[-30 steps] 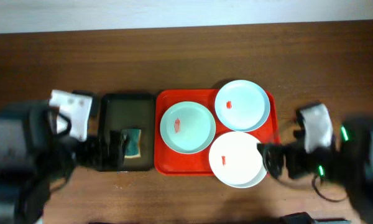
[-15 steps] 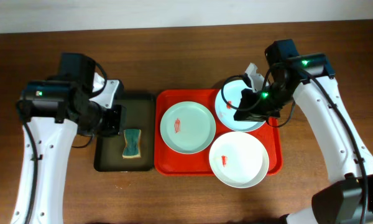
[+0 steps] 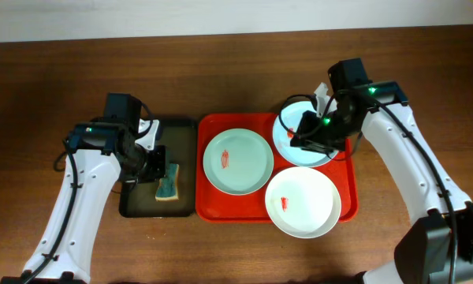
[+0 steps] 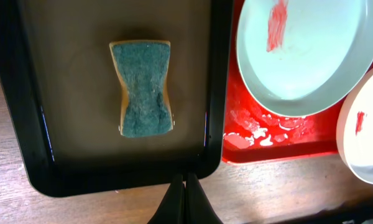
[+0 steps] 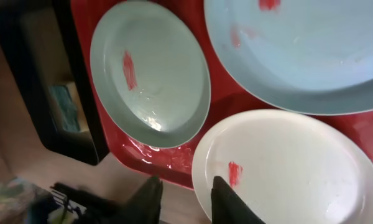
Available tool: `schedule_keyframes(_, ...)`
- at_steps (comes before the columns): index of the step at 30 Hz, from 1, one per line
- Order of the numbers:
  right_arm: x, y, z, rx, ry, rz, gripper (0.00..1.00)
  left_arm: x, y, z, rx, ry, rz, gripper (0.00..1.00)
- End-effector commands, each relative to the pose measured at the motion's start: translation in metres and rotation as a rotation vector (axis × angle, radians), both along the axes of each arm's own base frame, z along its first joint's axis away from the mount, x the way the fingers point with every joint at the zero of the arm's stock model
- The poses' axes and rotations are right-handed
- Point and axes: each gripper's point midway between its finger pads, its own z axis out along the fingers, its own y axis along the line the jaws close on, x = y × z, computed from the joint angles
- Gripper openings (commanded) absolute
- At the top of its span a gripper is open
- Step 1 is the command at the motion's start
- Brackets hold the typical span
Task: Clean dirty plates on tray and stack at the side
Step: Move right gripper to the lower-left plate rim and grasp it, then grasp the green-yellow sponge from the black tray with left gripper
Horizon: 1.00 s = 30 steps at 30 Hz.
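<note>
Three plates lie on the red tray [image 3: 210, 126]: a mint one [image 3: 237, 161] on the left, one at the back right [image 3: 325, 130] and a white one [image 3: 303, 202] at the front right, each with a red smear. My right gripper [image 3: 301, 137] hovers above the back right plate and hides part of it. In the right wrist view its jaws [image 5: 186, 186] stand apart with nothing between them, over the white plate's [image 5: 292, 168] rim and the tray's [image 5: 174, 155] front edge. My left gripper [image 4: 185, 185] is shut and empty, above the dark tray.
A blue-green sponge [image 3: 169, 183] with a yellow base lies in the narrow dark tray [image 3: 134, 201] left of the red tray. Bare brown wooden table [image 3: 221, 71] surrounds both trays. A cable loops beside the right arm [image 3: 402, 166].
Both arms have come down above the trays. The left gripper has shut and moved right over the dark tray. The right gripper narrowed.
</note>
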Motion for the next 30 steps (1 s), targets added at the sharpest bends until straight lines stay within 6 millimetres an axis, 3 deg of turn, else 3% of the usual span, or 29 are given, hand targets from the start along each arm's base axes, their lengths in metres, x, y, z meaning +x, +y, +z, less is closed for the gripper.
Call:
schedule_keyframes(1, -0.007, 0.014, -0.021, -0.047, 0.016, 0.013, 0.27, -0.001, 0.001, -0.001, 0.005, 0.002, 0.015, 0.0)
schedule_keyframes(4, -0.005, 0.014, -0.043, -0.143, 0.005, -0.046, 0.28, -0.001, 0.001, -0.001, 0.006, 0.003, 0.015, 0.01)
schedule_keyframes(8, -0.001, 0.029, -0.068, -0.135, -0.064, -0.025, 0.29, -0.001, 0.001, -0.001, 0.005, 0.002, 0.015, 0.04)
schedule_keyframes(12, 0.004, 0.031, -0.088, -0.107, -0.063, -0.147, 0.28, -0.001, 0.001, -0.001, 0.005, 0.002, 0.015, 0.05)
schedule_keyframes(24, 0.004, 0.037, -0.112, -0.079, -0.124, -0.146, 0.29, -0.001, 0.001, -0.001, 0.005, 0.002, 0.015, 0.06)
schedule_keyframes(30, 0.002, 0.037, -0.117, -0.158, -0.164, -0.132, 0.28, -0.002, 0.001, -0.001, 0.006, 0.005, 0.015, 0.07)
